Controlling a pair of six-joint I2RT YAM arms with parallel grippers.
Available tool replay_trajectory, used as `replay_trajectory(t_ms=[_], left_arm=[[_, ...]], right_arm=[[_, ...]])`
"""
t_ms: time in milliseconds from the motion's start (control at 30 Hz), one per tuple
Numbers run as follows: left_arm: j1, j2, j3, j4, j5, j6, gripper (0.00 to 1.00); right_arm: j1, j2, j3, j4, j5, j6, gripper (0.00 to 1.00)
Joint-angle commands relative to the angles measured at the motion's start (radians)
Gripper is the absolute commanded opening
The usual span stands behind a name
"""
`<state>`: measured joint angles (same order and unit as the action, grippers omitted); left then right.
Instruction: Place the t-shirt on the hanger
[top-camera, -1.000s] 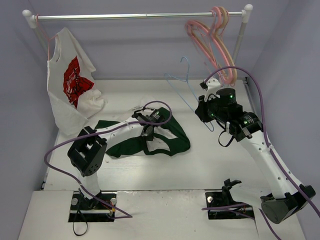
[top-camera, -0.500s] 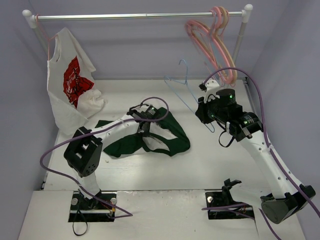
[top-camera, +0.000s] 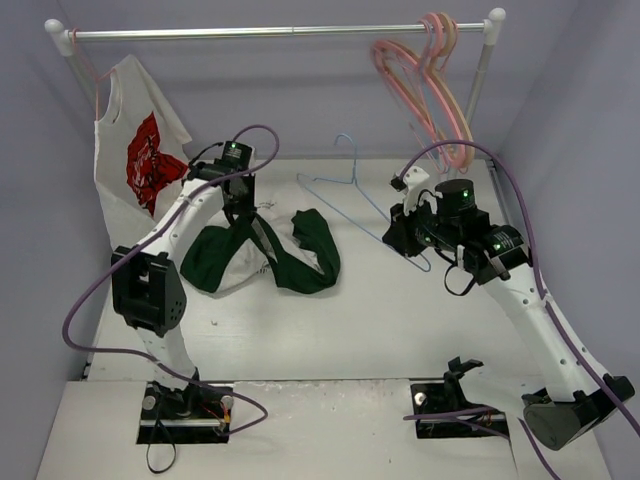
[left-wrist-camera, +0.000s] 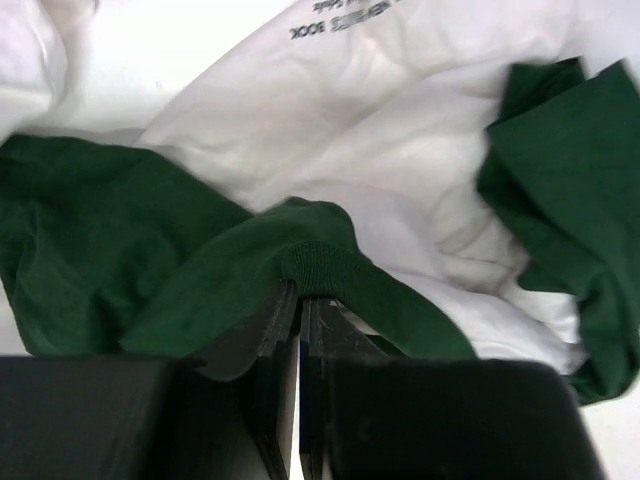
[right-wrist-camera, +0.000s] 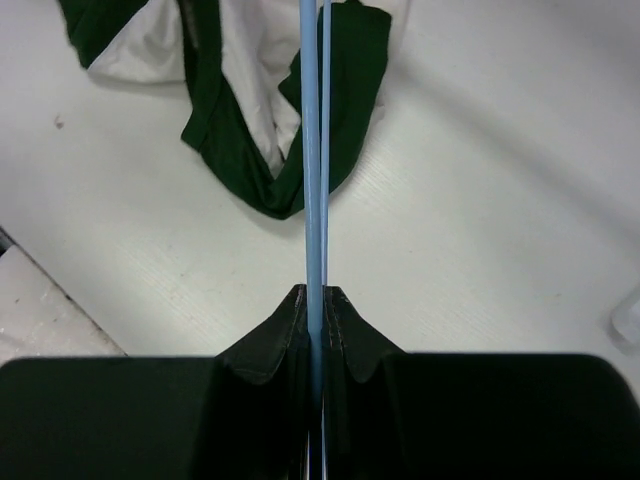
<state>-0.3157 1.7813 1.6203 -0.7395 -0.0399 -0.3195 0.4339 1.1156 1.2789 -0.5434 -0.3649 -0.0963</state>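
The white t-shirt (top-camera: 300, 250) with dark green sleeves and collar hangs in a bunch from my left gripper (top-camera: 240, 203), which is shut on its ribbed collar edge (left-wrist-camera: 320, 265) and holds it lifted above the table. The shirt's lower part still rests on the table. My right gripper (top-camera: 405, 235) is shut on the thin light-blue hanger (top-camera: 345, 190), gripping its wire (right-wrist-camera: 312, 200) and holding it up, hook pointing away, to the right of the shirt. The shirt also shows beyond the wire in the right wrist view (right-wrist-camera: 250, 130).
A clothes rail (top-camera: 280, 32) spans the back. A white shirt with red print (top-camera: 140, 170) hangs at its left. Several pink hangers (top-camera: 425, 85) hang at its right. Purple cables loop off both arms.
My left gripper has risen and moved back and left, pulling the white and green t-shirt up off the table. The right gripper shifted the blue hanger slightly left.
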Motion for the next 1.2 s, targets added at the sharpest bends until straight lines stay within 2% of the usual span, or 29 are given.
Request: replay_trajectory(t_ms=[0,200,433,800,1167], left_arm=[[0.043,0.045,0.154,-0.101,0.096,0.080,0.00],[0.055,0.118,0.332,-0.225,0.130,0.076,0.00],[0.053,0.141,0.434,-0.316,0.156,0.054,0.00],[0.046,0.075,0.389,-0.343,0.204,0.036,0.00],[0.040,0.038,0.368,-0.359,0.192,0.059,0.00]], right_arm=[[0.009,-0.037,0.016,0.026,-0.118,-0.028,0.00],[0.017,-0.045,-0.021,0.039,-0.209,-0.016,0.00],[0.066,-0.011,-0.073,0.100,-0.278,0.023,0.00],[0.114,0.059,-0.147,0.253,-0.246,0.070,0.00],[0.117,0.102,-0.156,0.267,-0.226,0.052,0.00]])
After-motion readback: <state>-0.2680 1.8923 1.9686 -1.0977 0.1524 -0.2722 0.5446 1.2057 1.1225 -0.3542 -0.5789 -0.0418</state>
